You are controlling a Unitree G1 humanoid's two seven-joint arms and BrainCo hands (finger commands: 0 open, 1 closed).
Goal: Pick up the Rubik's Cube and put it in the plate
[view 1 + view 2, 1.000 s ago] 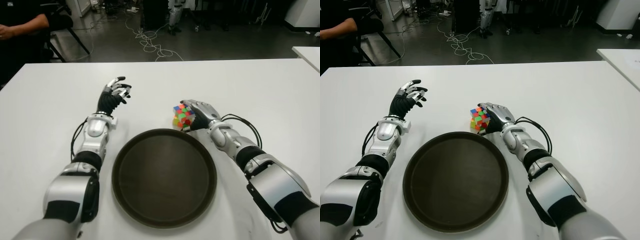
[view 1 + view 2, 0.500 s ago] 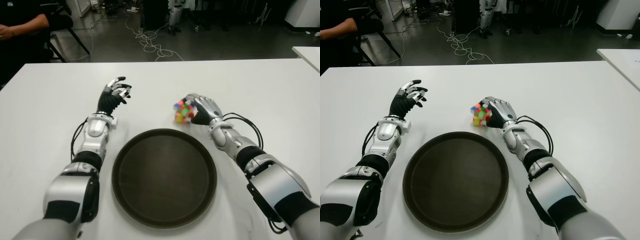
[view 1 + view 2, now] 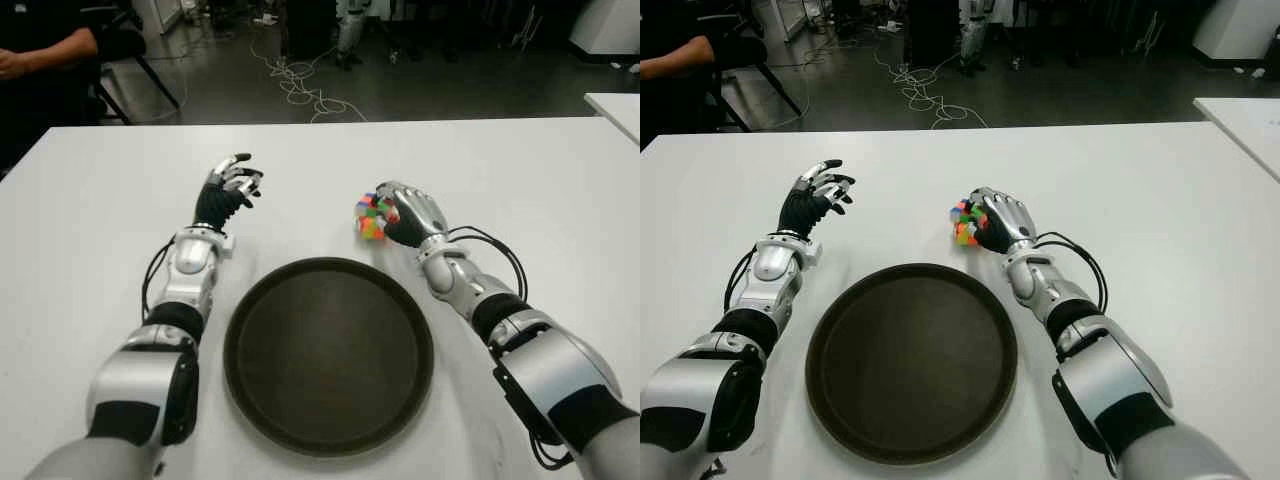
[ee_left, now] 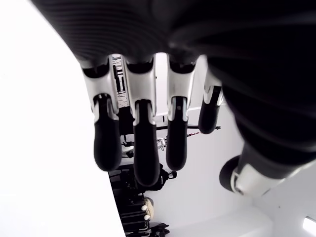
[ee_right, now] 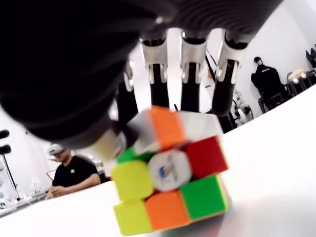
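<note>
The Rubik's Cube sits in my right hand, whose fingers curl over its top and far side, just beyond the far right rim of the plate. In the right wrist view the cube shows orange, yellow, red and green tiles, with the fingers behind it and the thumb at its side. The round dark plate lies on the white table in front of me, with nothing in it. My left hand shows left of the plate's far edge, fingers relaxed and holding nothing.
A person in dark clothes sits beyond the table's far left corner. Cables lie on the floor behind the table. Another white table's corner shows at the far right.
My right hand has risen with the cube and drawn it a little away from the plate's rim, turning the cube as it went. The left hand has not moved.
</note>
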